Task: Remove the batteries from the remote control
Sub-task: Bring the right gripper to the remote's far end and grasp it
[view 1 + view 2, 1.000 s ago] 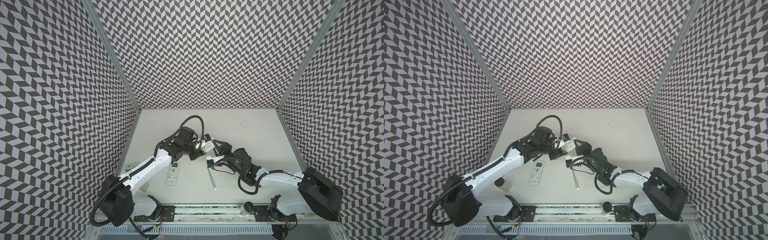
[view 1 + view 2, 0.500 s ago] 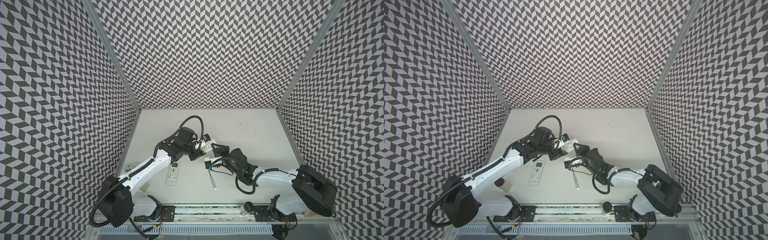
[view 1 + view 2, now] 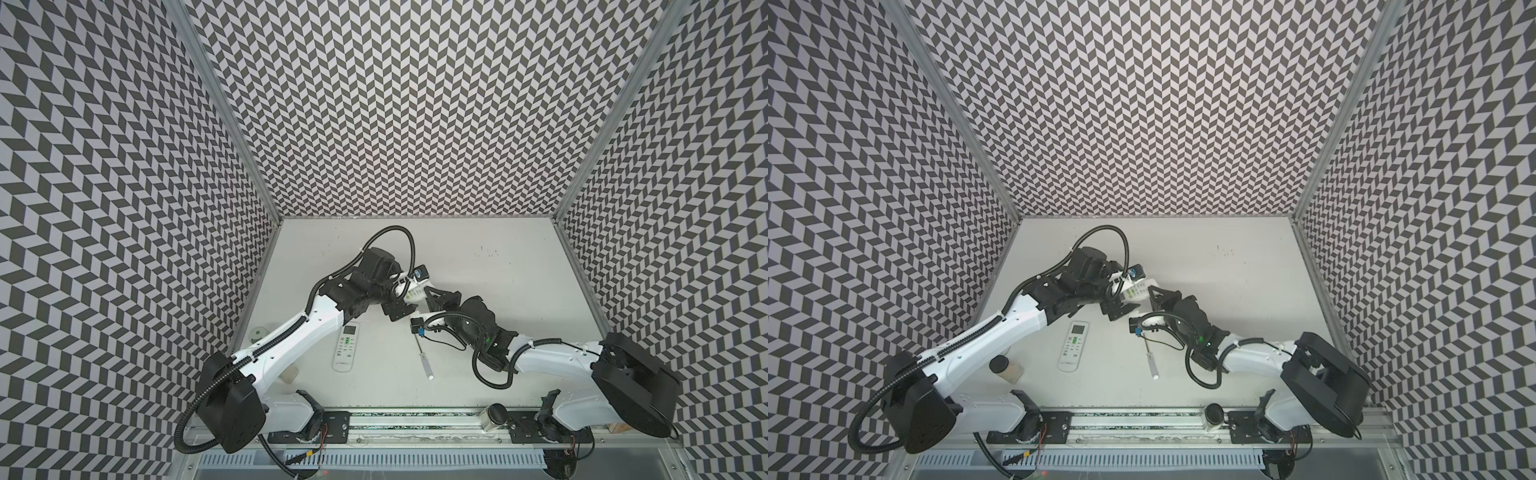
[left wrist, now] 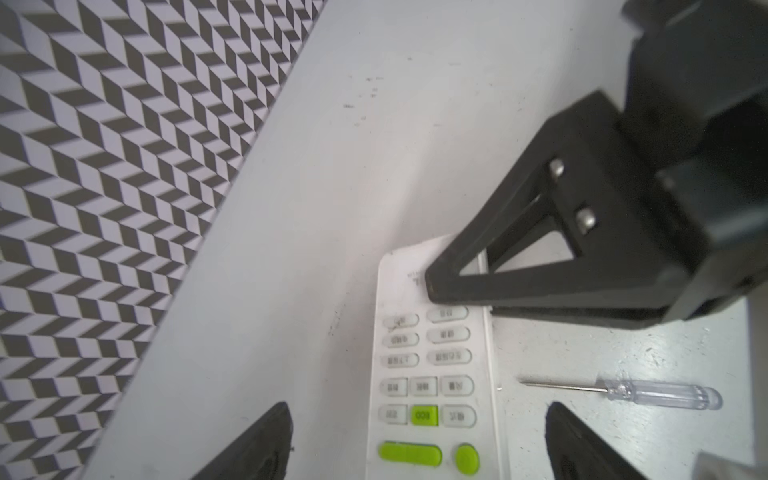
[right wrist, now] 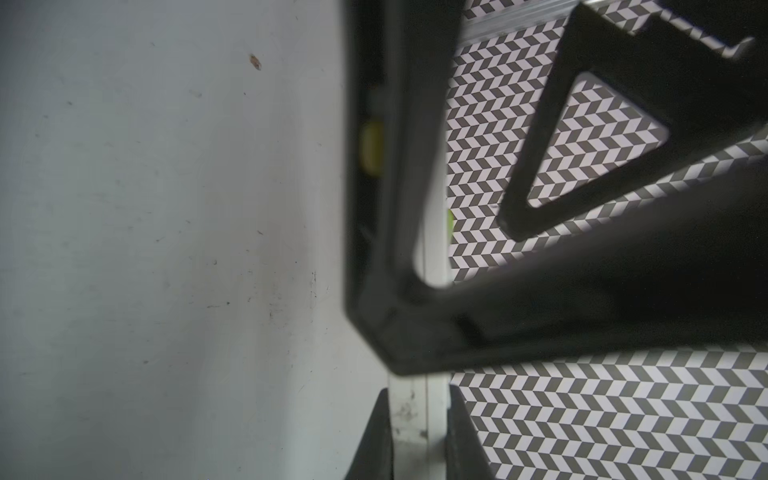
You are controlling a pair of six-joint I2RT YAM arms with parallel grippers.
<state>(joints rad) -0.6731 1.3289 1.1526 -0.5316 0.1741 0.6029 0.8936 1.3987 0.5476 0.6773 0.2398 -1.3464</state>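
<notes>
Hanging clear of the desk (image 3: 498, 266), a white remote (image 4: 432, 374) is pinched at its far end by the right pincer (image 5: 417, 392), whose jaws are closed flat on its two faces; the left pincer (image 4: 417, 409) stands wide open astride the same remote, its fingers (image 4: 266, 449) well clear of both long edges.

Key face, as seen from the left wrist camera: rows of grey keys, one square green key, one long green key and one round green key; the characters on the keys are too blurred to read; the small print near the pinched end is likewise illegible.

Batteries: their place cannot be told with certainty; in the right wrist view a small yellow spot (image 5: 371, 145) shows on the remote's back side, beside a black finger, too blurred to identify.

On the desk below lies a second white remote (image 3: 347, 347), key face up, with a small screen at its far end and green keys, its lettering too small to read; to its right, apart from it, lies a screwdriver (image 3: 424, 357) with a clear handle; a small jar (image 3: 1007, 369) stands by the left arm's base.
</notes>
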